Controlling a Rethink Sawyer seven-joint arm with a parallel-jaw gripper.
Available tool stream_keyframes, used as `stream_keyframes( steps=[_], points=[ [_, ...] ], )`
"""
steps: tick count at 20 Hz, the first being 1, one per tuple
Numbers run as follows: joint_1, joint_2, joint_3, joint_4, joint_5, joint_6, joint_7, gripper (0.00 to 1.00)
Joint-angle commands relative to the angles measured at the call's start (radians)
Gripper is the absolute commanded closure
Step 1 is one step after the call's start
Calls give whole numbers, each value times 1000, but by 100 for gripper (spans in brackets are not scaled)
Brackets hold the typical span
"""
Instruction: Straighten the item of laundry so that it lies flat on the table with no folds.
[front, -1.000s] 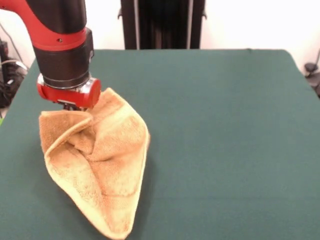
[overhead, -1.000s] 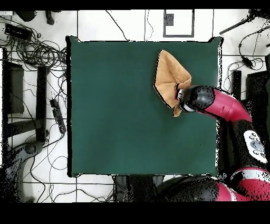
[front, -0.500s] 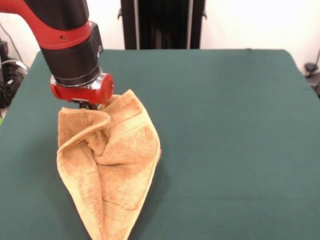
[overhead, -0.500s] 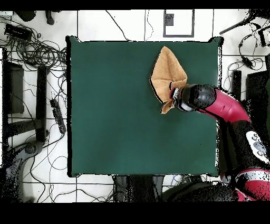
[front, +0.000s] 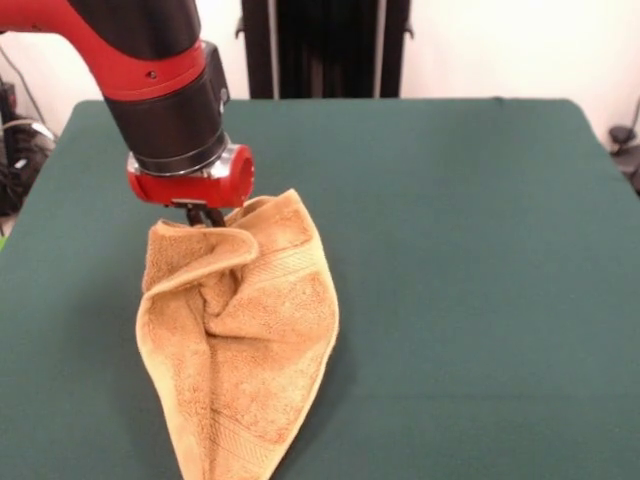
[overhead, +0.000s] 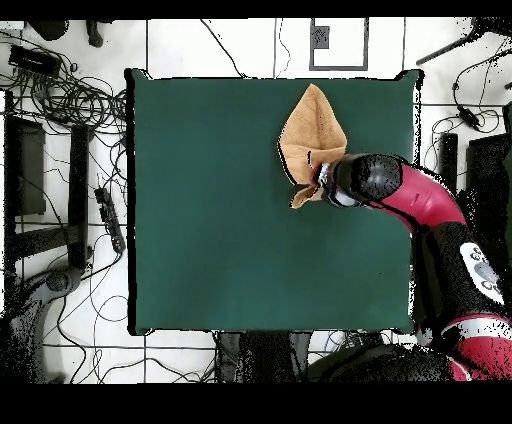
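The orange-tan terry towel (front: 240, 340) is bunched into a long pointed shape on the dark green table (front: 470, 260), folded over on itself with its tip at the near edge. It also shows in the overhead view (overhead: 310, 135) near the table's far right. My gripper (front: 205, 215) is shut on the towel's upper end and holds that end raised; the towel hides the fingertips. In the overhead view the gripper (overhead: 322, 183) sits at the towel's lower end. No white tag shows.
A black frame (front: 320, 48) stands behind the table's far edge. Cables and equipment (overhead: 70, 100) lie on the floor beside the table (overhead: 230, 250) in the overhead view.
My gripper has moved toward the table's middle, rightward in the front view, dragging the towel's held end with it. The towel has kept about the same long pointed shape.
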Motion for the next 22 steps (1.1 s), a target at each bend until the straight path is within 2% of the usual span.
stream_keyframes(
  steps=[1,7,8,11,22],
  points=[
    [22,23,160,110,58,174,-43,100],
    [-3,24,192,137,75,154,-32,100],
    [-7,25,197,141,82,151,-17,0],
    [-20,23,211,165,89,135,-20,0],
    [-23,21,220,152,58,149,-39,0]
  ],
)
